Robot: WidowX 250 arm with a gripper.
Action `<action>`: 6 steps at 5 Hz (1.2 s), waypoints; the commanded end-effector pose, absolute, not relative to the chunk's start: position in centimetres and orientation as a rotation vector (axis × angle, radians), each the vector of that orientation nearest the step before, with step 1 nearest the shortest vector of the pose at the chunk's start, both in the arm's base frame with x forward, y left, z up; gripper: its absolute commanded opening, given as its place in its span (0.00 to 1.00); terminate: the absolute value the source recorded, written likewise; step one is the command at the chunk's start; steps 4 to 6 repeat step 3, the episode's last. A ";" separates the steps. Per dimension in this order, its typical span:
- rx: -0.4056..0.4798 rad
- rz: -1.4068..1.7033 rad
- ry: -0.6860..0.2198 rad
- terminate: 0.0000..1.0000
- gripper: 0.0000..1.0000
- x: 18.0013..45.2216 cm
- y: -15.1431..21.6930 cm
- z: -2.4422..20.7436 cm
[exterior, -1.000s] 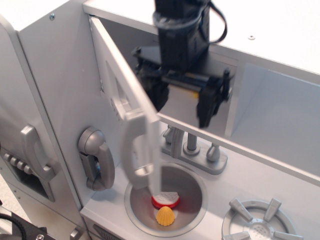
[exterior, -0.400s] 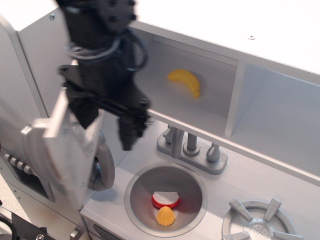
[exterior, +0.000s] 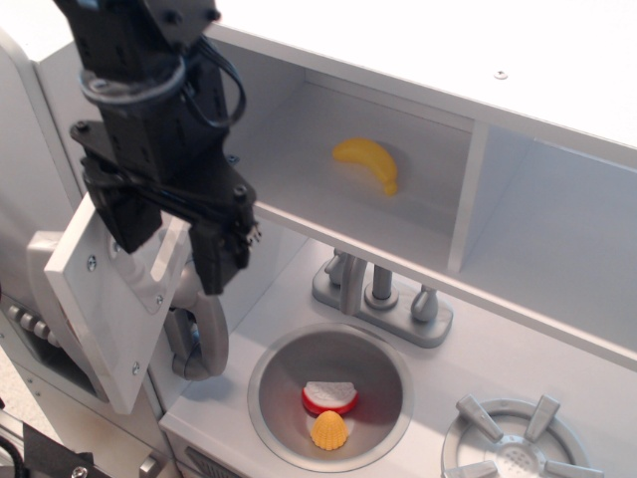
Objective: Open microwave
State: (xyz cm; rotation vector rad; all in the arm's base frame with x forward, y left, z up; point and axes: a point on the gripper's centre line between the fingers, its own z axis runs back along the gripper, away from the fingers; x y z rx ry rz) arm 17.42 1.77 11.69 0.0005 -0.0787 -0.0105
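The microwave [exterior: 328, 169] is the box space up high in the toy kitchen, under the white top. Its door [exterior: 105, 304] is swung wide open. The door now hangs out on the left side, far from the opening it used to cover. You can see the inside face of the door, with small screws in it. The door is a flat, long board. Its long side runs from up on the left down toward the near edge, and it tilts a bit. Its flat face points to the right and a little up.

The black gripper [exterior: 169, 239] is at the left, right in front of the open door. Its two fingers [exterior: 221, 254] point down and are spread apart. One finger is down by the top of the door, very close to it, but I cannot tell if it is touching. The gripper is not holding anything.

Inside the microwave lies a yellow banana [exterior: 368, 161], near the back wall. It is well to the right of the gripper.

Below, a round sink [exterior: 383, 363] holds a red and white piece of food [exterior: 329, 397] and a yellow shell shape [exterior: 329, 431]. A grey tap [exterior: 378, 289] stands behind the sink. A silver phone [exterior: 199, 339] hangs just under the gripper.
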 end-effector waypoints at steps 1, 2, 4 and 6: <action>-0.105 -0.018 -0.118 0.00 1.00 18.3 0.6 16.1; -0.105 -0.018 -0.118 0.00 1.00 18.3 0.6 16.1; -0.105 -0.018 -0.118 1.00 1.00 18.3 0.6 16.1; -0.105 -0.018 -0.118 1.00 1.00 18.3 0.6 16.1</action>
